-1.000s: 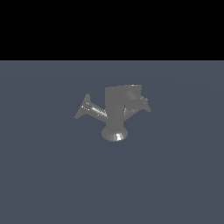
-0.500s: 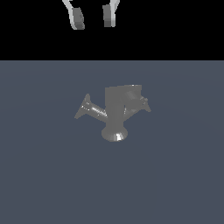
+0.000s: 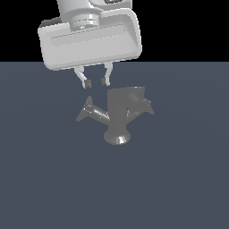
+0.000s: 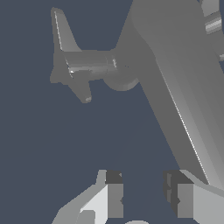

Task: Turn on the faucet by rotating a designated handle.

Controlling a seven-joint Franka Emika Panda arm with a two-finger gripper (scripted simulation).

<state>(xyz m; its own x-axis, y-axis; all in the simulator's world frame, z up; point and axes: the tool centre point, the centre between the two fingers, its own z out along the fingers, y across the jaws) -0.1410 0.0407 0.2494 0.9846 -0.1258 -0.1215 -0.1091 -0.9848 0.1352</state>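
- Grey metal faucet (image 3: 118, 114) stands on the dark slate-blue floor (image 3: 179, 188); its far handle is hard to make out.
- My white two-finger gripper (image 3: 95, 82) hangs open, empty, above its winged handle (image 3: 87, 109).

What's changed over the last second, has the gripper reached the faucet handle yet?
The gripper has come down from out of frame and now hangs open just above the handle on the exterior view's left, gripping nothing. The faucet has not moved and the handle looks unturned.
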